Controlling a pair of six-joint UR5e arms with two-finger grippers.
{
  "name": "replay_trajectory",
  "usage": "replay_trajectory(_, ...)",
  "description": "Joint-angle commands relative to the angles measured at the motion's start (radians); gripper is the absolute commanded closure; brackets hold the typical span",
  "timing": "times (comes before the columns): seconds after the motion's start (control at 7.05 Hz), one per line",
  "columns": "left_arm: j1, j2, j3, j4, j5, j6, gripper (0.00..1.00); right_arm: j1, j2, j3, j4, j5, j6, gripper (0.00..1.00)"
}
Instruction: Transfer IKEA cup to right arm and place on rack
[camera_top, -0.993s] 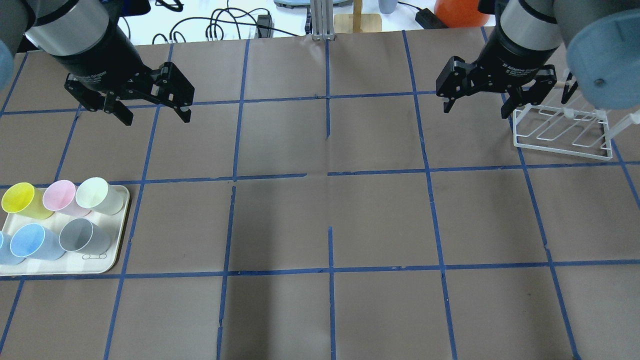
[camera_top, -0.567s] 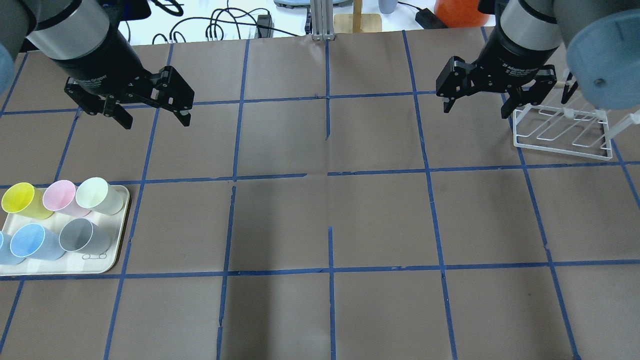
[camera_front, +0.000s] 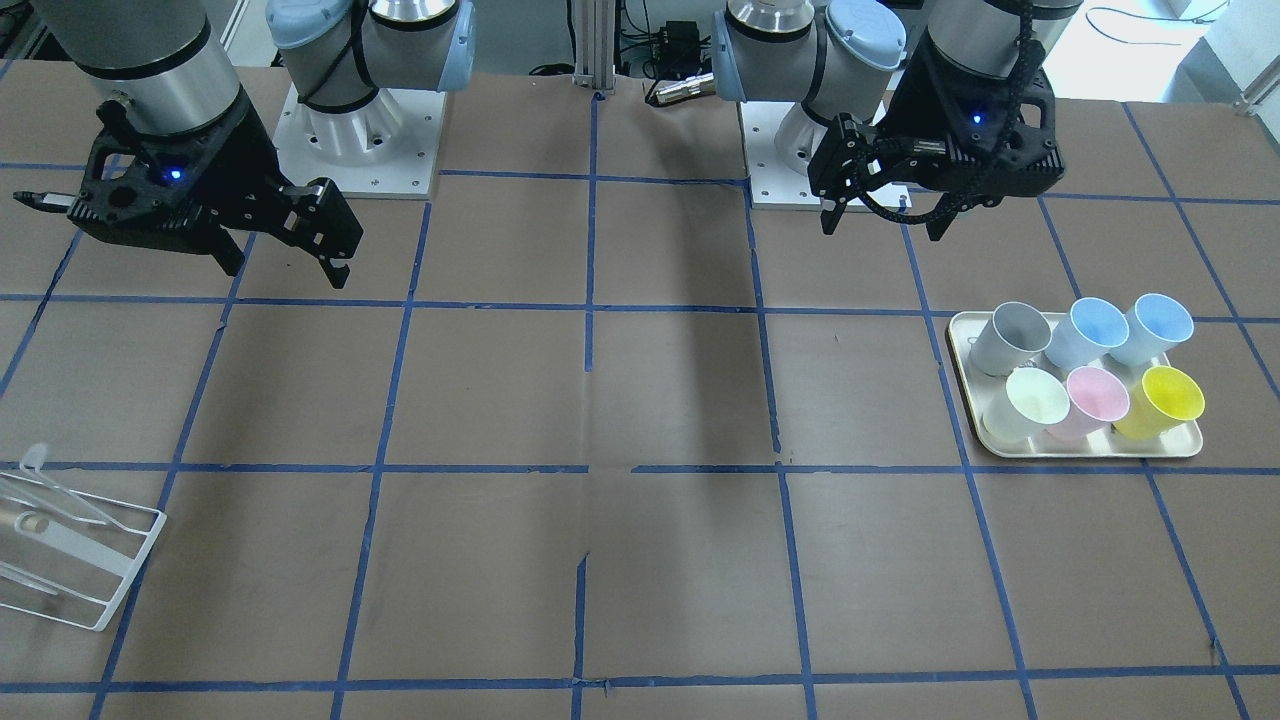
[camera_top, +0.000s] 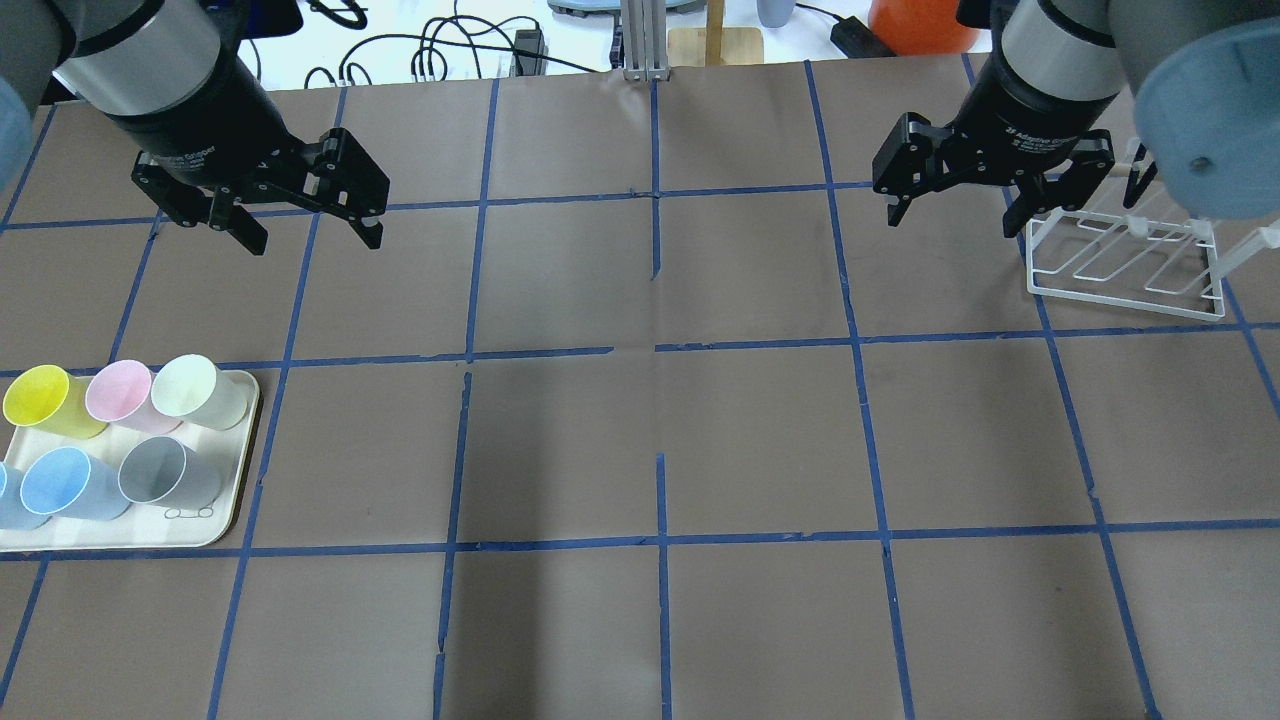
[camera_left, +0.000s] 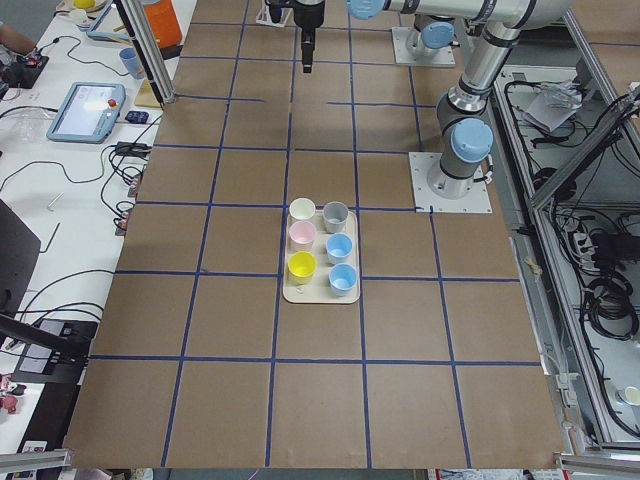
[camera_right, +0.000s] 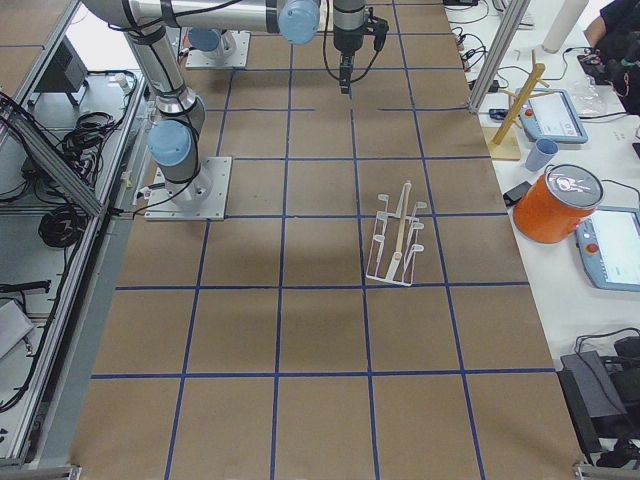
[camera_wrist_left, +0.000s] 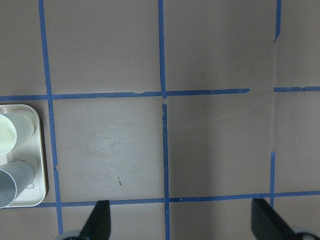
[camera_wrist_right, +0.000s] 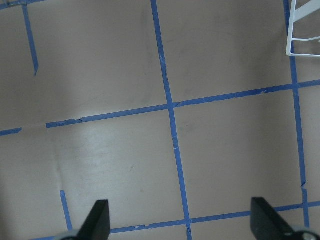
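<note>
Two pale sky-blue IKEA cups (camera_top: 60, 485) stand side by side on a cream tray (camera_top: 205, 528) at the table's left, with the twin (camera_top: 8, 503) cut off by the view's edge. Both show in the front view (camera_front: 1090, 330). My left gripper (camera_top: 313, 240) hangs open and empty, well above and behind the tray. My right gripper (camera_top: 952, 222) hangs open and empty just left of the white wire rack (camera_top: 1125, 265). The rack holds nothing. The left wrist view shows only the tray's end with the pale green and grey cups.
The tray also holds a yellow cup (camera_top: 38, 398), a pink cup (camera_top: 118, 393), a pale green cup (camera_top: 192, 388) and a grey cup (camera_top: 160, 472). Brown paper with blue tape lines (camera_top: 660, 345) covers the table. Cables and an orange container (camera_top: 915, 25) lie beyond the far edge.
The left gripper has shifted very slightly in place. The right gripper, the cups and the rack have not moved.
</note>
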Motion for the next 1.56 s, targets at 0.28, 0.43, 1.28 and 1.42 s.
replay_trajectory(0.28,0.0,0.004,-0.004,-0.012,0.009,0.0,0.0,0.0,0.0,0.0,0.001,0.002,-0.002,0.0)
replay_trajectory(0.43,0.006,0.006,-0.005,-0.017,0.031,0.0,0.0,0.0,0.0,0.0,0.001,0.0,-0.002,0.0)
replay_trajectory(1.28,0.426,0.001,-0.01,-0.051,0.052,0.454,0.0,0.0,0.0,0.003,-0.001,0.003,-0.002,0.0)
replay_trajectory(1.42,0.565,-0.014,-0.01,-0.041,0.048,0.58,0.0,0.0,0.0,0.003,-0.001,0.002,-0.002,0.0)
